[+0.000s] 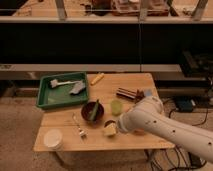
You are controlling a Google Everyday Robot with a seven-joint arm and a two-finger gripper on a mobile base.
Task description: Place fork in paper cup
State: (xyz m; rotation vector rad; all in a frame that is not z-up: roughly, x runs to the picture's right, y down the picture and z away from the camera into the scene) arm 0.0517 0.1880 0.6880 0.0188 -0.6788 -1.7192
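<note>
Hovering low over counter (120, 82) front: gripper (110, 130), front-right of dark bowl (90, 112). Jaws: open or shut, can't tell. Fork (78, 127) flat on counter, left of gripper, apart. Paper cup (53, 139) upright, front-left corner, near fork.

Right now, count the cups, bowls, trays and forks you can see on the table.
Cups: 3 (paper cup, light-green cup, metal cup)
Bowls: 2 (dark bowl, orange bowl)
Trays: 1 (green tray)
Forks: 1 (fork)
Total: 7
The gripper hangs low over the table's front, right of the fork; it may hide more.
</note>
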